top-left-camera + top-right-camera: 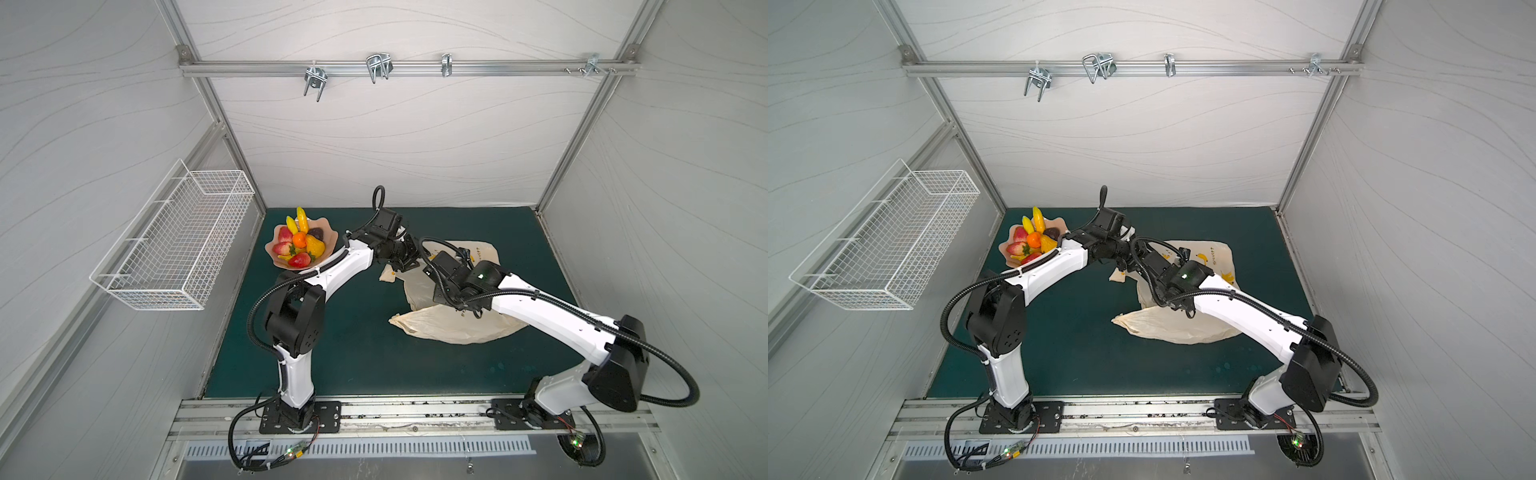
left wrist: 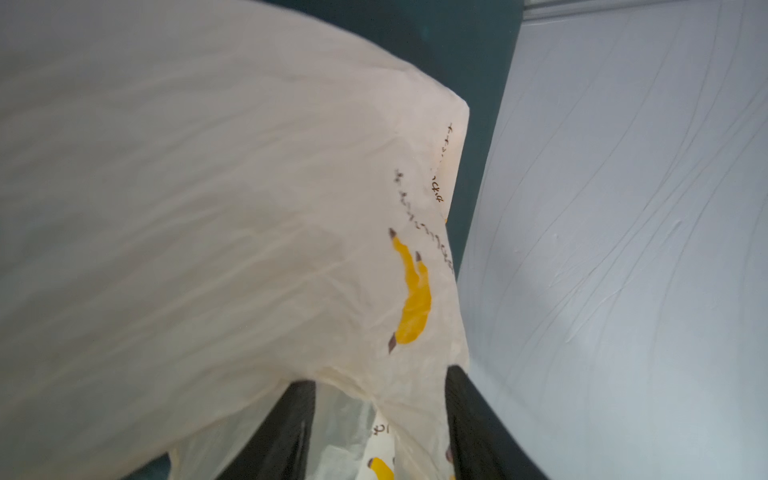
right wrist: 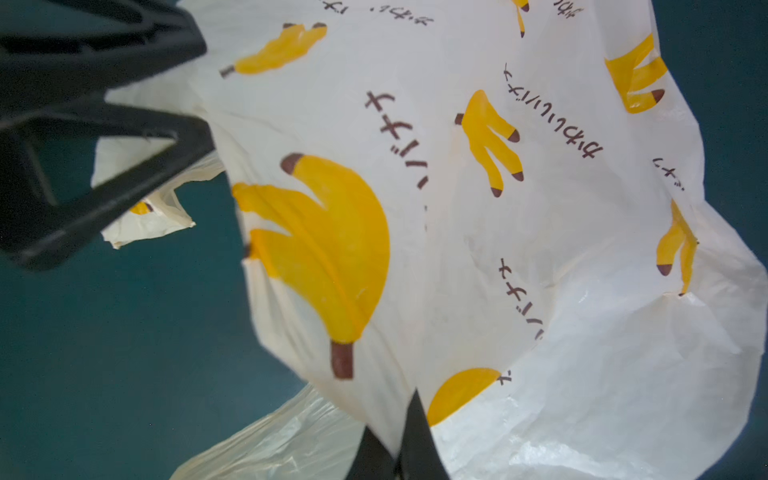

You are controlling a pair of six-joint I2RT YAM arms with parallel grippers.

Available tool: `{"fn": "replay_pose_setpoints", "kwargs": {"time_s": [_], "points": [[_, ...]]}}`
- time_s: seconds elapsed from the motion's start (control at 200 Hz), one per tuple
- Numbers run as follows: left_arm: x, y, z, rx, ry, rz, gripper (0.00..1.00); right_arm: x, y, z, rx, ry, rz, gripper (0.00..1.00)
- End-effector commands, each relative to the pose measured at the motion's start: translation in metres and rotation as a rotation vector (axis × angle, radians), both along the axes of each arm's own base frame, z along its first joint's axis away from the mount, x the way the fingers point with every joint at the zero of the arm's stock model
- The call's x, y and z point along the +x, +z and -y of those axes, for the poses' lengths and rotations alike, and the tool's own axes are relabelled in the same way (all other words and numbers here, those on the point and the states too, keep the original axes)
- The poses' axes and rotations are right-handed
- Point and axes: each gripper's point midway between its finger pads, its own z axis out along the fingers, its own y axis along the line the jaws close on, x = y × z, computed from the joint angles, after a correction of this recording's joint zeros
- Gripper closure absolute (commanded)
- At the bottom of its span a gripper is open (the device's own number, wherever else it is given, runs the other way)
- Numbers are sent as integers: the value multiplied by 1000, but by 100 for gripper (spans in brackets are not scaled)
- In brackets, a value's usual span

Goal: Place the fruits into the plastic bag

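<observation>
The fruits (image 1: 297, 245) (image 1: 1034, 243) are piled in a wavy pink dish (image 1: 270, 251) at the mat's back left: bananas, a pear, an orange, strawberries and a dark piece. The cream plastic bag (image 1: 457, 328) (image 1: 1175, 328) with banana prints lies crumpled right of centre. My left gripper (image 1: 409, 254) (image 2: 382, 415) reaches across to the bag's upper edge. Its jaws stand apart, with loose bag film (image 2: 208, 208) draped between and over them. My right gripper (image 3: 399, 449) is shut, pinching a fold of the bag (image 3: 540, 249). In both top views the right wrist hides its fingertips.
A white wire basket (image 1: 174, 245) hangs on the left wall. Metal hooks (image 1: 378, 66) sit on a rail across the back wall. The dark green mat (image 1: 353, 353) covers the floor between grey walls. The two arms meet close together over the bag.
</observation>
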Motion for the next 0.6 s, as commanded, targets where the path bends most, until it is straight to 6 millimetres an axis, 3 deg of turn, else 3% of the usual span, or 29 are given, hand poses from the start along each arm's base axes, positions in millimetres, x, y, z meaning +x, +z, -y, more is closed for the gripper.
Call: {"fn": "replay_pose_setpoints", "kwargs": {"time_s": [0.0, 0.07, 0.31, 0.455, 0.59], "points": [[-3, 36, -15, 41, -34, 102, 32, 1, 13, 14, -6, -27, 22, 100], [-7, 46, -20, 51, -49, 123, 22, 3, 13, 16, -2, -36, 24, 100], [-28, 66, -54, 120, -66, 138, 16, 9, 14, 14, 24, -36, 27, 100], [-39, 69, -95, 171, 2, 122, 15, 12, 15, 12, 39, -34, 27, 100], [-35, 66, -143, 179, 127, 113, 15, 13, 15, 9, 46, -24, 25, 100]]}}
